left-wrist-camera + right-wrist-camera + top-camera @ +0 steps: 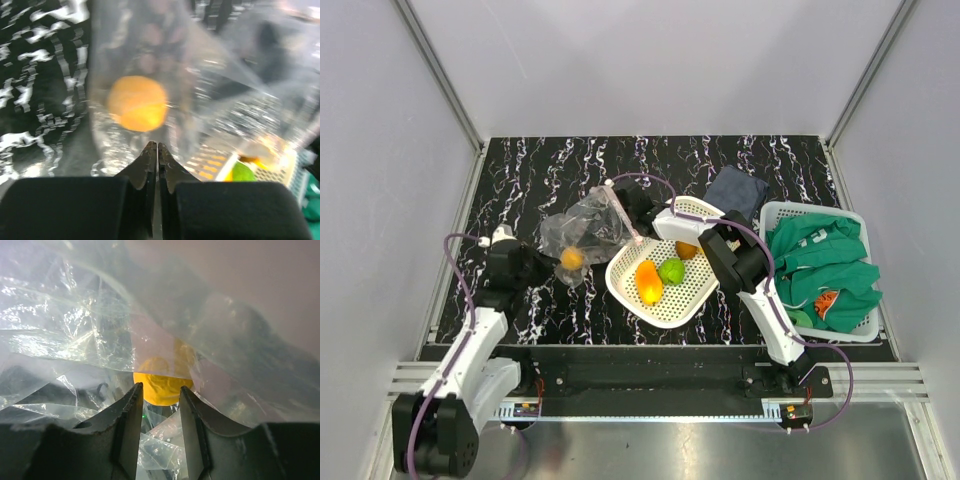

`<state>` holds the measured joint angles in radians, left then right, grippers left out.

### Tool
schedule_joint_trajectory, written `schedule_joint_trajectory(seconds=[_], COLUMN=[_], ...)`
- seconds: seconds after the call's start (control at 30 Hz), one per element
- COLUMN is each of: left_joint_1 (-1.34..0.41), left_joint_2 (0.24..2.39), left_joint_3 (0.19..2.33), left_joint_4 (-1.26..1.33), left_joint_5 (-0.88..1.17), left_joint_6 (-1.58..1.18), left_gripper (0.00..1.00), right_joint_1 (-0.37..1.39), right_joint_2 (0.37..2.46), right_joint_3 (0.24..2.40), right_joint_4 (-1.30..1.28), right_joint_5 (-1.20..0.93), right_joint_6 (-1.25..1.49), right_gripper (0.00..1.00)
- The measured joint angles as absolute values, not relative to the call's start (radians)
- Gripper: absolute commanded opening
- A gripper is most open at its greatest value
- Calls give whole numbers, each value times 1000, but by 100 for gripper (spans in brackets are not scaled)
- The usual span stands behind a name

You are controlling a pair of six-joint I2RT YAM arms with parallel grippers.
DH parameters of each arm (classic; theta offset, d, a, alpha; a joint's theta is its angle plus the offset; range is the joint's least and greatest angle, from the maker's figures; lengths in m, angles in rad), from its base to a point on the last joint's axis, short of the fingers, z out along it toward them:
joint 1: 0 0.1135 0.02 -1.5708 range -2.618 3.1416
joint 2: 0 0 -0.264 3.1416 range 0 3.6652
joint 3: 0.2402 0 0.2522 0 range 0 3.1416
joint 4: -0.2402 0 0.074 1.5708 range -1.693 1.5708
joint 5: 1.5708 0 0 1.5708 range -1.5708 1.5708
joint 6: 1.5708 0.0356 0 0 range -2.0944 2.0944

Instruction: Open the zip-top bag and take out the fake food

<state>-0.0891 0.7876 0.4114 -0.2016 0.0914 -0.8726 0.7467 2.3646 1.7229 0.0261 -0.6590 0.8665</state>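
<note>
Left gripper (157, 146) closed tip to tip at zip-top bag (586, 226) edge; pinch on film unclear. Right gripper (159, 390) part open among bag folds, empty; fake food (161, 385) just beyond.

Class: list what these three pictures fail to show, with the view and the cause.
Left wrist: whether the shut left gripper pinches the bag; blur.
Right wrist: orange fruit, outline unclear; bag folds cover it.
Top: any other fruit inside the bag; crinkled, glaring plastic.
</note>
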Motion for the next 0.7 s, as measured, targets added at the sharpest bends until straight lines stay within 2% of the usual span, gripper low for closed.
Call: schedule_joint_trajectory(seconds=[0.3,0.57,0.7], left_joint_1=[-56,-56,-57], left_joint_2=[1114,1232,1262], left_joint_3=[410,419,419], left_joint_4=[-73,54,87], left_joint_5=[95,113,134], left_joint_6=[-881,-873,-873], left_gripper=[0,0,0], right_joint_1=[747,756,762], right_joint_2=[2365,2376,2406], right_joint_3=[1724,1747,1782], right_joint_4=[10,4,4], right_joint_5=[-676,-686,-701], right_joint_6=[849,842,841], right_gripper=[50,61,62])
